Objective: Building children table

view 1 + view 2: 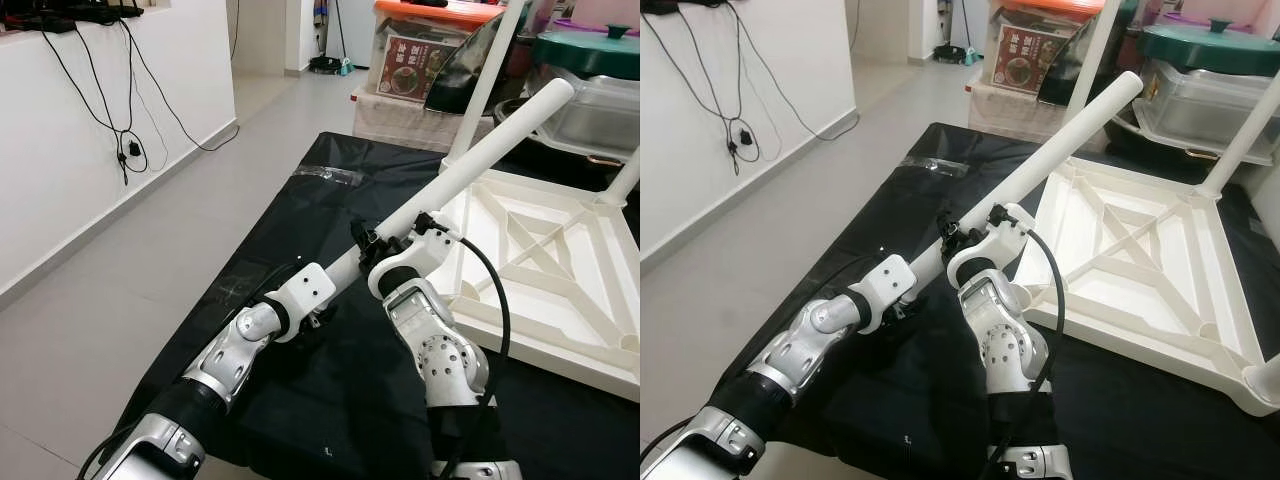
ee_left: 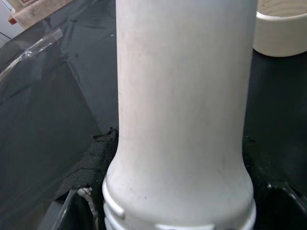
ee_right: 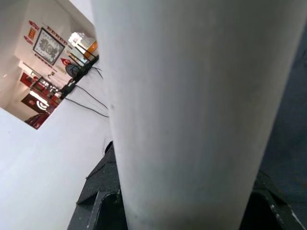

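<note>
A long white table leg [image 1: 470,150] slants up over the black cloth toward the far right. My left gripper [image 1: 343,277] is shut on its lower, ridged end. A little higher, my right gripper [image 1: 385,236] is shut around the shaft. In the left wrist view the leg [image 2: 182,120] stands between black fingers [image 2: 91,177], with a round white socket [image 2: 283,28] just beyond. The right wrist view has the leg [image 3: 192,96] close up. The white table top [image 1: 520,340] lies upside down at right, with two legs [image 1: 490,80] standing up from it.
A black cloth [image 1: 300,200] covers the table under the work. Storage boxes [image 1: 430,50] and a green-lidded container [image 1: 590,60] line the back. A white wall with hanging cables [image 1: 120,130] runs along the left, past grey tiles [image 1: 150,260].
</note>
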Tool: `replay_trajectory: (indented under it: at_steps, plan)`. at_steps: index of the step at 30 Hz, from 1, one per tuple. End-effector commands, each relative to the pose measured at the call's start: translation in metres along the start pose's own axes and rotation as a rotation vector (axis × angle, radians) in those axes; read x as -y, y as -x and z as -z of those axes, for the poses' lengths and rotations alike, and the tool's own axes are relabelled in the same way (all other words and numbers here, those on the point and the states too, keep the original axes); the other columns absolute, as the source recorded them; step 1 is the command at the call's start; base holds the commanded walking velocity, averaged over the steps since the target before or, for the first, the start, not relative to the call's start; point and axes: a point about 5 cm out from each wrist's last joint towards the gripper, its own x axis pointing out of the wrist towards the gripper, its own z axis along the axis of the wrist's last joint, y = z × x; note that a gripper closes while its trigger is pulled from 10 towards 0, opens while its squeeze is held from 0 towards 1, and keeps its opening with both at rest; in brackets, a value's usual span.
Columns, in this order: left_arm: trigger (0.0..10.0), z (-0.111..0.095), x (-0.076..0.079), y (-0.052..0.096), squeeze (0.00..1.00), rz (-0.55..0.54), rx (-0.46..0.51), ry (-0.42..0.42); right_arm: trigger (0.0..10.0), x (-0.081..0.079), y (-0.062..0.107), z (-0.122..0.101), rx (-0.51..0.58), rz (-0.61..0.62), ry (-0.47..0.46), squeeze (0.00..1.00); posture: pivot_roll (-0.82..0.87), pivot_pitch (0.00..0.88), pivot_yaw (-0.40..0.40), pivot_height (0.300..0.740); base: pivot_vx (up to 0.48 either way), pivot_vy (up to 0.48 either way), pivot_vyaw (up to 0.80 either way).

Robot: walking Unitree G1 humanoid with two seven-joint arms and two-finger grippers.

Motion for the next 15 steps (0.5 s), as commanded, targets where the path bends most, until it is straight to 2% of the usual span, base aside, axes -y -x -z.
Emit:
replay_trajectory:
  at_steps: [1, 6, 7, 8, 15]
  plan:
    - [10.0, 0.002, -0.005, 0.001, 0.00, -0.008, -0.001, 0.007, 0.0, -0.045, 0.000, 0.013, -0.010, -0.131, -0.173, 0.00, 0.10, 0.000, -0.066, 0.740, 0.000, 0.000, 0.00]
    - [10.0, 0.005, -0.007, 0.002, 0.00, -0.016, -0.005, 0.008, 0.0, -0.044, 0.000, 0.015, -0.019, -0.138, -0.171, 0.00, 0.10, 0.000, -0.066, 0.740, 0.000, 0.000, 0.00]
    - [10.0, 0.004, -0.008, 0.003, 0.70, -0.021, 0.007, 0.025, 0.0, -0.044, 0.001, 0.015, -0.019, -0.139, -0.171, 0.00, 0.10, 0.000, -0.066, 0.740, 0.000, 0.000, 0.00]
    - [10.0, 0.002, -0.009, 0.004, 1.00, -0.018, 0.030, 0.059, 0.0, -0.044, 0.001, 0.014, -0.017, -0.141, -0.170, 0.00, 0.10, 0.000, -0.068, 0.740, 0.000, 0.000, 0.00]
    - [10.0, -0.002, -0.016, 0.009, 1.00, -0.015, 0.081, 0.135, 0.0, -0.041, 0.001, 0.006, 0.012, -0.144, -0.145, 0.00, 0.11, 0.000, -0.067, 0.740, 0.000, 0.000, 0.00]
